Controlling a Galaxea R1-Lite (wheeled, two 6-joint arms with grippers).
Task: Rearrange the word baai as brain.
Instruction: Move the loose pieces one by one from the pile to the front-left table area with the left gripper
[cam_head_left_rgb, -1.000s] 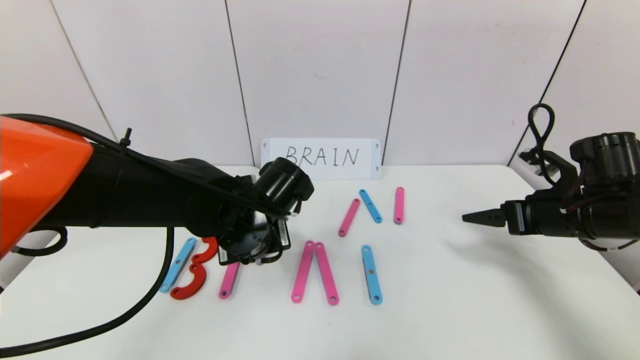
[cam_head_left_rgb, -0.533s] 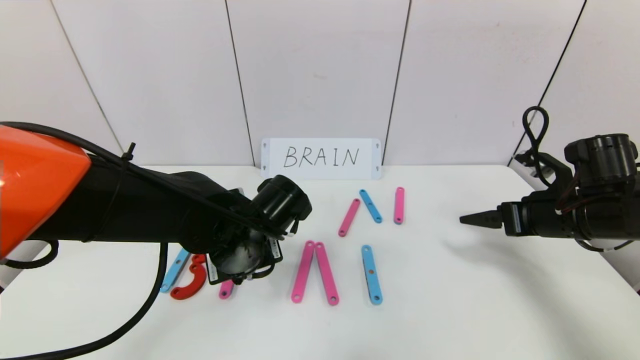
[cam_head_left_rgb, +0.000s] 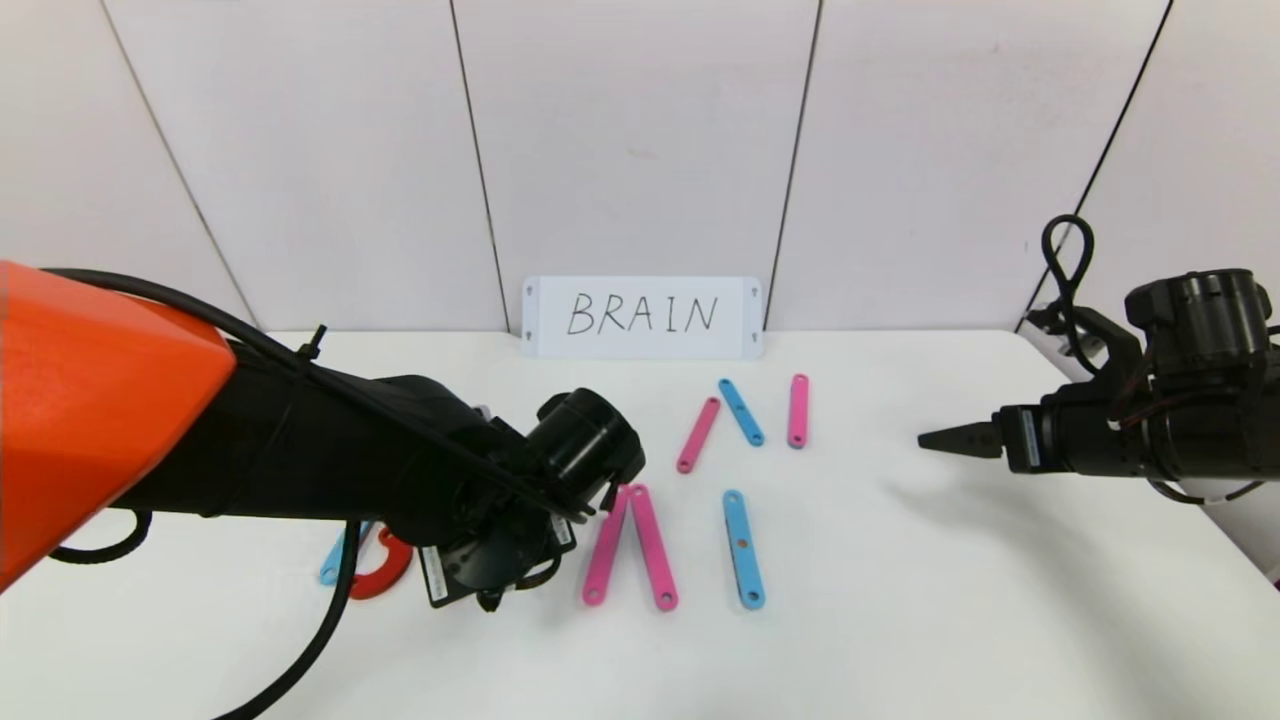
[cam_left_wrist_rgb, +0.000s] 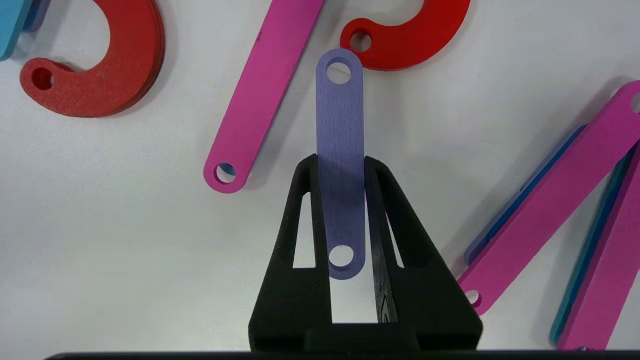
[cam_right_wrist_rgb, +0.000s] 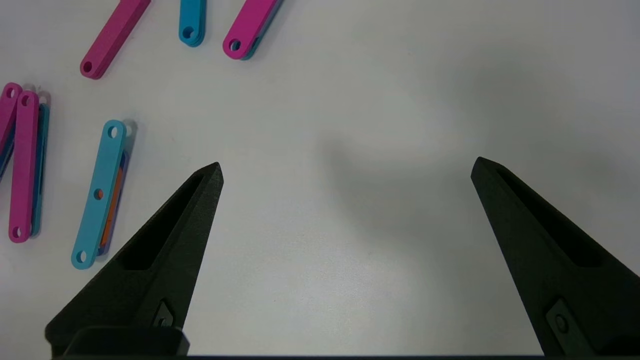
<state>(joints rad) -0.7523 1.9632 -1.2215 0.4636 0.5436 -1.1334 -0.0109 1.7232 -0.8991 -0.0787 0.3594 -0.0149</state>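
The word's flat strips lie on the white table. My left gripper (cam_left_wrist_rgb: 341, 162) is shut on a short purple bar (cam_left_wrist_rgb: 340, 120), whose far end reaches the tip of a red C-curve (cam_left_wrist_rgb: 410, 40). A second red C-curve (cam_left_wrist_rgb: 100, 75) and a pink bar (cam_left_wrist_rgb: 265, 90) lie beside it. In the head view my left arm hides these; only a red curve (cam_head_left_rgb: 385, 575) and a blue bar's end (cam_head_left_rgb: 330, 568) peek out. To the right lie two pink bars in a narrow V (cam_head_left_rgb: 630, 545) and a blue bar (cam_head_left_rgb: 743, 548). My right gripper (cam_head_left_rgb: 935, 440) hovers open at the right.
A white card with handwritten "BRAIN" (cam_head_left_rgb: 640, 316) leans on the back wall. Behind the row lie a pink bar (cam_head_left_rgb: 698, 434), a blue bar (cam_head_left_rgb: 741, 411) and another pink bar (cam_head_left_rgb: 797, 410). Bare table (cam_right_wrist_rgb: 350, 225) lies under the right gripper.
My left arm has come toward the table's front edge and a little right, now covering the pink bar and most of the red curves. The right arm has barely shifted.
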